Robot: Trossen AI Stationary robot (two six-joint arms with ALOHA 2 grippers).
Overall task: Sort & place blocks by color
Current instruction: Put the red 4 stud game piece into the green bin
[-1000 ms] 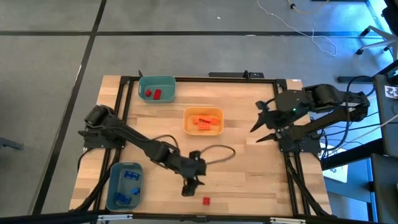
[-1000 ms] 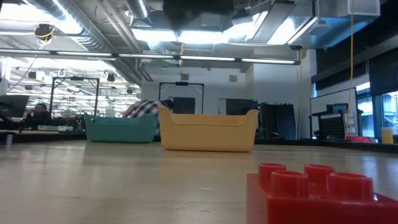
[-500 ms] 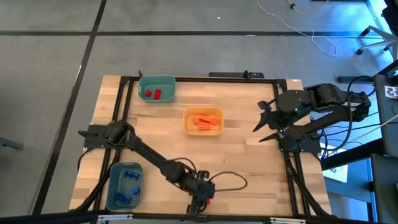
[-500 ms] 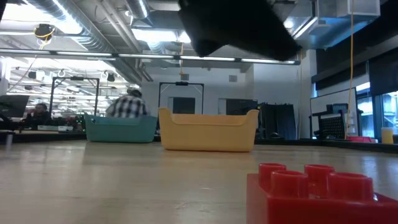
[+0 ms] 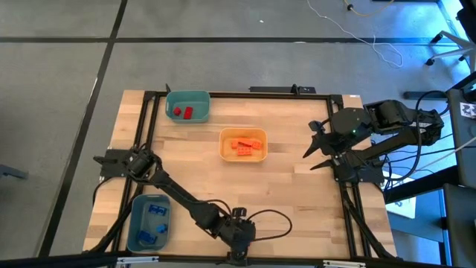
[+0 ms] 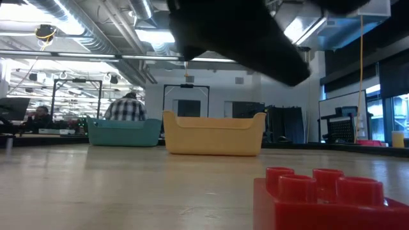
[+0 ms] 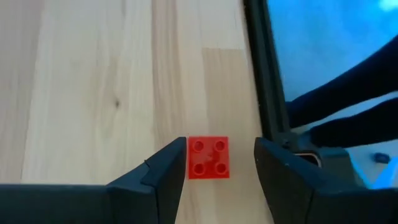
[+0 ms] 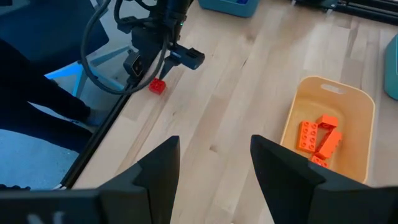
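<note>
Red block (image 7: 208, 157) lies on the table (image 5: 297, 201) at its near edge, a square four-stud brick with no long axis to favour. My left gripper (image 7: 217, 165) hangs over it, fingers spread wide and empty, one either side of it, apart. My right gripper (image 8: 214, 162), also wide and empty, waits far right, well apart.

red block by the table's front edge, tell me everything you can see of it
The red block is a small square brick of glossy plastic with four round studs on top. It lies flat, studs up, on the wooden table close to its black edge rail. The left pincer hangs open over it, one finger on each side, neither visibly touching it.
</note>
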